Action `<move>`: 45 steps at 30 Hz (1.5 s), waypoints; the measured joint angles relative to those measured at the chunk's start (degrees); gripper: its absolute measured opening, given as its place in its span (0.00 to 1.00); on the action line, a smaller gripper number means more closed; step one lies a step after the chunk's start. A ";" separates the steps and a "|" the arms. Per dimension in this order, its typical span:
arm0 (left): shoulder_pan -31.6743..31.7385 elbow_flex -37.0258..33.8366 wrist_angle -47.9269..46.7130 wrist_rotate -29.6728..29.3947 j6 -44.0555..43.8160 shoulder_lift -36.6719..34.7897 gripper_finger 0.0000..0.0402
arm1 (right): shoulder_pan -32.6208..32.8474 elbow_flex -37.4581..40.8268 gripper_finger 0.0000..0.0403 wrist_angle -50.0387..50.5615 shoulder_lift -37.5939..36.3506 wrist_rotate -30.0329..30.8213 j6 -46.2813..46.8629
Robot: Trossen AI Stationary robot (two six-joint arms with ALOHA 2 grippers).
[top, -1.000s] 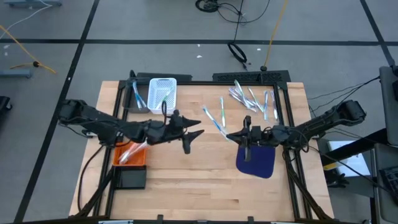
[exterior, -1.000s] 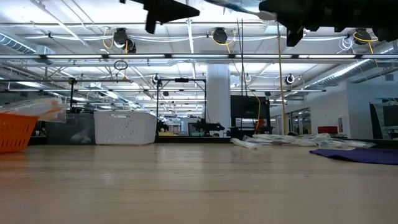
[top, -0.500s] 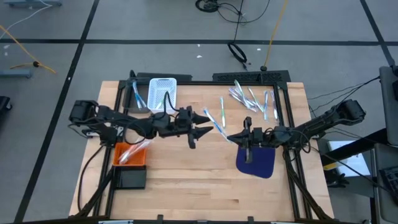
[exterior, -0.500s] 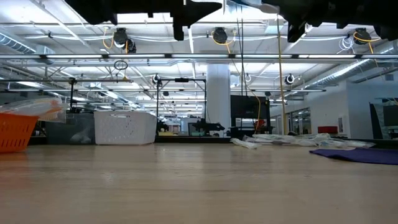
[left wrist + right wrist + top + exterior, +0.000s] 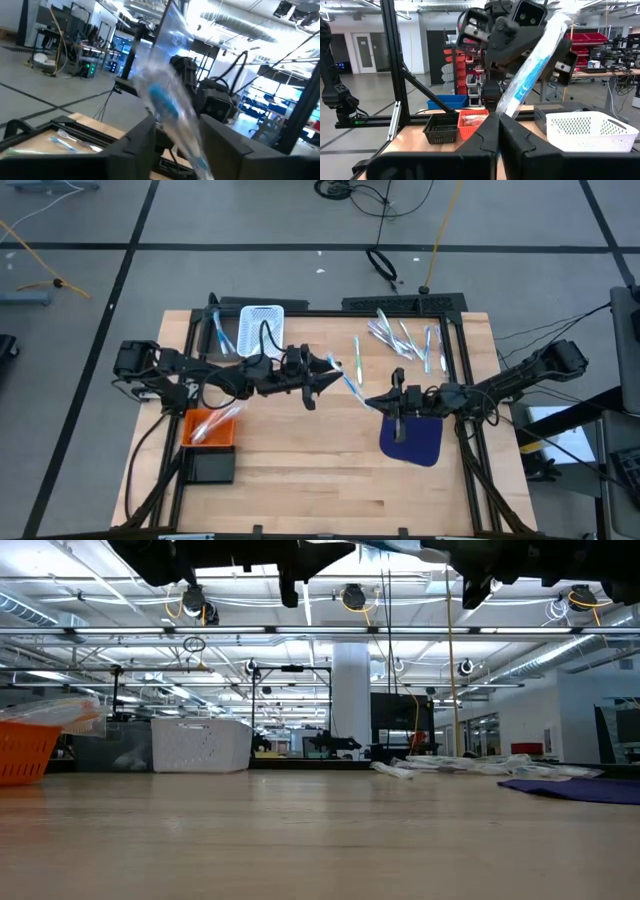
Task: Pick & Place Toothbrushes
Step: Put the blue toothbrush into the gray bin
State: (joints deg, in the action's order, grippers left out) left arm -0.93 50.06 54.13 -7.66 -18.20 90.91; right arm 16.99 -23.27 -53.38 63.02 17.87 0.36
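Note:
A wrapped toothbrush (image 5: 347,380) with a blue handle hangs in the air over the table's middle. My right gripper (image 5: 372,401) is shut on its near end. My left gripper (image 5: 328,372) has come in from the table's left, and its open fingers stand on either side of the toothbrush's upper part (image 5: 170,107). Several more toothbrushes (image 5: 405,340) lie loose at the table's far right, and two (image 5: 222,332) lie beside the white basket (image 5: 261,328). In the low view only the undersides of both grippers and the wrapper (image 5: 395,548) show, at the top edge. My right gripper pinches the toothbrush's lower end (image 5: 504,111) between its two fingers, which point about level toward the table's left. The toothbrush slants up out of the fingers, lifted clear of the table. My left gripper: the wrapper (image 5: 192,142) runs close along its fingers; whether they touch it I cannot tell.
An orange basket (image 5: 210,428) holding wrapped brushes and a black basket (image 5: 212,467) stand at the near left. A dark blue cloth (image 5: 412,438) lies under my right arm. Black frame rails run along the table's edges. Bare wood stretches across the near middle.
My left gripper has moved toward the table's right and a little toward the far edge, rolling as it went, until its fingers came around the upper part of the toothbrush. My right gripper and the toothbrush have kept still.

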 joint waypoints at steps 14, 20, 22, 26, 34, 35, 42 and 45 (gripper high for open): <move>0.98 0.09 -0.07 4.53 0.11 -0.13 0.02 | -0.07 0.00 0.00 0.43 0.00 0.50 -1.94; 1.29 0.05 -2.29 4.42 0.48 -0.02 0.01 | -0.09 -0.03 0.03 0.05 -0.03 -0.08 -1.67; 1.40 -0.02 -4.01 4.12 0.53 0.13 0.01 | -0.11 -0.04 0.07 0.28 -0.09 0.06 -1.60; 1.54 -0.02 -7.35 4.63 0.52 -1.04 0.01 | -0.15 -0.04 0.20 1.92 -0.04 3.28 -1.51; 2.36 0.00 -21.14 4.59 1.27 -7.76 0.01 | -0.15 -0.04 0.38 5.90 -0.04 10.69 -1.46; 2.64 0.00 -24.00 4.03 1.47 -8.98 0.01 | -0.15 -0.04 0.39 6.14 -0.04 10.71 -1.37; 4.92 -0.02 -46.16 0.38 1.68 -19.48 0.01 | -0.15 -0.04 0.37 6.07 -0.02 10.77 -0.63; 5.61 -0.01 -54.72 -3.88 1.58 -23.95 0.02 | -0.15 -0.04 0.36 6.15 -0.02 10.82 -0.61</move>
State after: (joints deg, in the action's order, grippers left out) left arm 4.68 50.05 -0.59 -11.54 -16.61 66.96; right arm 16.84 -23.31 -47.22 63.00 28.69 -0.25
